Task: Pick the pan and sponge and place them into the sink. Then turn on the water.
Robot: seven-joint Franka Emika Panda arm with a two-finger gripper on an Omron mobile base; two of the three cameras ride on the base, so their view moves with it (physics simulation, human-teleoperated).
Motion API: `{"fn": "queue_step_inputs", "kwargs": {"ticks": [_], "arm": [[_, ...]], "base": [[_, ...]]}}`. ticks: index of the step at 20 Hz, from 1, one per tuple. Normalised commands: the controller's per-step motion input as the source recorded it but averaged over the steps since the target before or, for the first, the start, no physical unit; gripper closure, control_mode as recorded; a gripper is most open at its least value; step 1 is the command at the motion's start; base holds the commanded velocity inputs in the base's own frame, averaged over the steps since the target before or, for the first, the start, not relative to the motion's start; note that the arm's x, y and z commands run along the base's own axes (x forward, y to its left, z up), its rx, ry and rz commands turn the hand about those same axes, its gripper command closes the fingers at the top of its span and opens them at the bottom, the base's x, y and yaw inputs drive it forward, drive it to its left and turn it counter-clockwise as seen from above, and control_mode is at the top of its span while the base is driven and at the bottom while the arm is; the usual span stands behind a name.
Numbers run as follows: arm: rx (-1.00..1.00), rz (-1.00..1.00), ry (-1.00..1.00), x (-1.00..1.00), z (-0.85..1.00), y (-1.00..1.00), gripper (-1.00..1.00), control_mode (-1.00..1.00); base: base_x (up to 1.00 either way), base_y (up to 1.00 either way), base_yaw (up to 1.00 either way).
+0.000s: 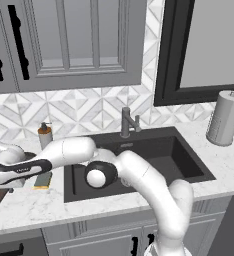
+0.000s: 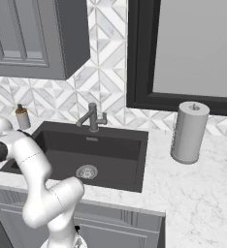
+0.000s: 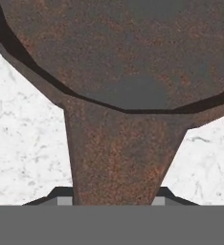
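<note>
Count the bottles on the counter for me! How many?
1: a small soap bottle stands at the back of the counter, left of the sink, by the tiled wall. The arm may hide others.

Arm links: glossy white, rounded tubular segments.
Joints: dark grey round cap at the elbow, dark seams between links.
Forearm: black band with small pale lettering, too small to read.
Base column: white, at 5 o'clock in the left base view, 7 o'clock in the right.
</note>
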Motion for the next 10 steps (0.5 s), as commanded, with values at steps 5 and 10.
{"fn": "queue_step_inputs", "kwargs": {"ticks": [5, 10], "arm": [[0.01, 0.0, -0.05, -0.2, 0.35, -0.28, 1.0, -1.0], [0.02, 0.0, -0.01, -0.15, 0.36, -0.64, 1.0, -1.0]], "base": [[0.0, 0.0, 0.0], [0.0, 0.0, 0.0]]}}
